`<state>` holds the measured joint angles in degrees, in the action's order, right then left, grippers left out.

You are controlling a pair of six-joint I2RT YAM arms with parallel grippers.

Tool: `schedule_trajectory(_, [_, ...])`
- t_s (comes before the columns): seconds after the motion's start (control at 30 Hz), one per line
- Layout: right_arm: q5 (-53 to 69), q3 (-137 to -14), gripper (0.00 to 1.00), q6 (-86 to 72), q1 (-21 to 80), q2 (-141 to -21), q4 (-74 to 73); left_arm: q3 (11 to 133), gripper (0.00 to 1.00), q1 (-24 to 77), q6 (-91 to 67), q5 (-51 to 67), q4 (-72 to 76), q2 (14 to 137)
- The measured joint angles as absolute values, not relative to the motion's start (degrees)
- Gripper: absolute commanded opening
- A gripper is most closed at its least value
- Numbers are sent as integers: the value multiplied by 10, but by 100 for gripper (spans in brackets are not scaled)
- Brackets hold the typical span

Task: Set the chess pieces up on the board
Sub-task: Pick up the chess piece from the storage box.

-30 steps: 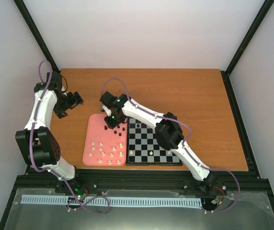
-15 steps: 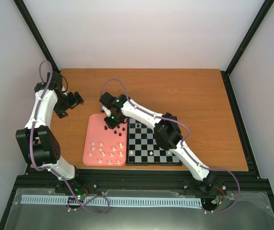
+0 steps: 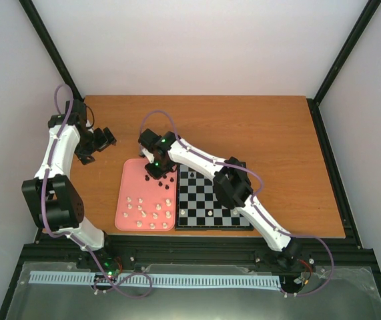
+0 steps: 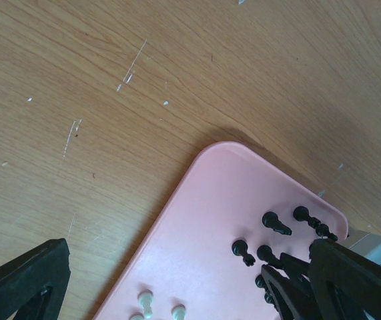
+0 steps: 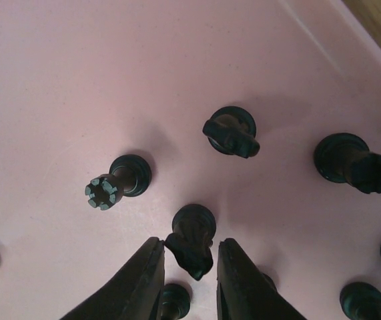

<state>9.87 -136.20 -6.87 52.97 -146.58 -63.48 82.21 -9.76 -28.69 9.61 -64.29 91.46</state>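
Note:
My right gripper (image 5: pixel 189 257) hangs low over the pink tray (image 5: pixel 77 80), its two fingers on either side of a black knight (image 5: pixel 193 237). The left finger touches the knight's head and the right finger stands a sliver off it, so the jaws are still open. Other black chess pieces stand around it: a crowned one (image 5: pixel 113 183), another knight (image 5: pixel 230 130) and a rook (image 5: pixel 353 163). From above, this gripper (image 3: pixel 158 172) is at the tray's far right corner, beside the board (image 3: pixel 223 193). My left gripper (image 3: pixel 100 143) hovers wide open over bare table, left of the tray.
Cream-white pieces (image 3: pixel 147 210) are scattered on the near half of the pink tray (image 3: pixel 131 187). A few pieces stand on the board's near rows (image 3: pixel 210 211). In the left wrist view, the tray's corner (image 4: pixel 210 200) and black pieces (image 4: pixel 275 223) show.
The right gripper's fingers have narrowed around the black knight and the arm has sunk slightly. The left arm has not moved.

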Motion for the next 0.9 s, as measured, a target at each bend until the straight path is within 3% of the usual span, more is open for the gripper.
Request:
schedule_trajectory(0.23, [101,-1362,12,-70,530,-1466,-635,821,100,-98,-287,96,-643,915])
schedule_trajectory(0.9, [48,-1373,11,-68,523,-1409,-656,818,100,-98,-287,97,-642,915])
